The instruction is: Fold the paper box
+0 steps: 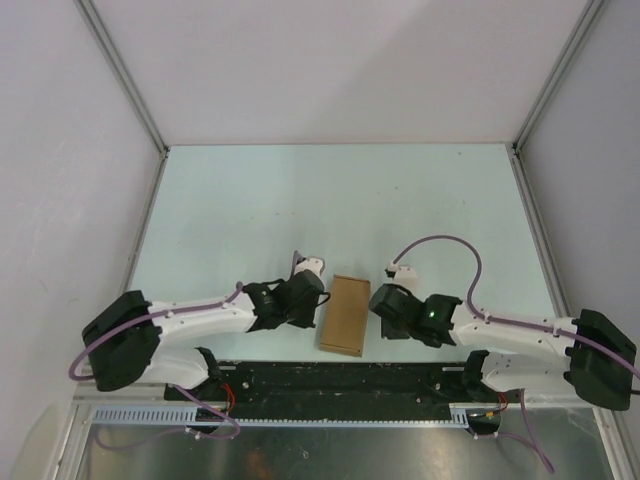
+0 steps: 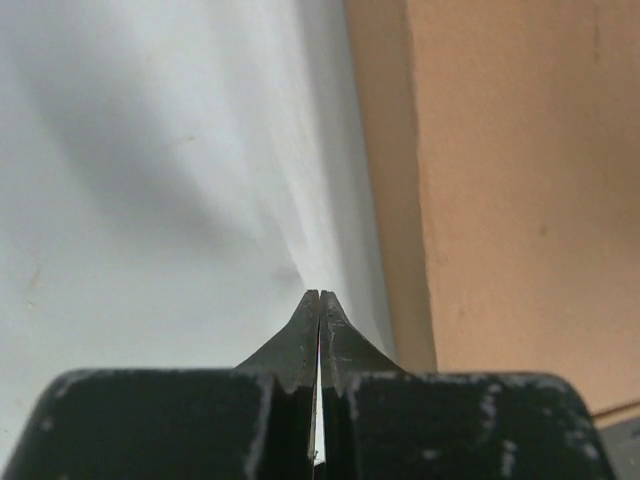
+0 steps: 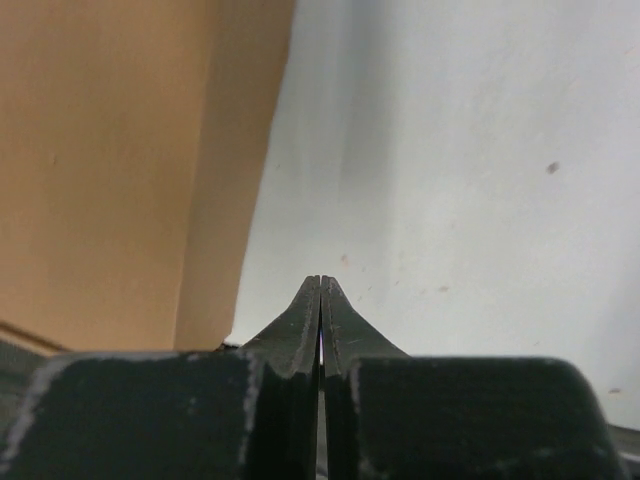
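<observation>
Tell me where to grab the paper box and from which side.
Probably grip the paper box across its narrow width, one finger on each long side wall, coming down from above. It lies flat, long sides to left and right, and those walls look straight. The left claw and right claw sit shut beside it, so either must open first.
</observation>
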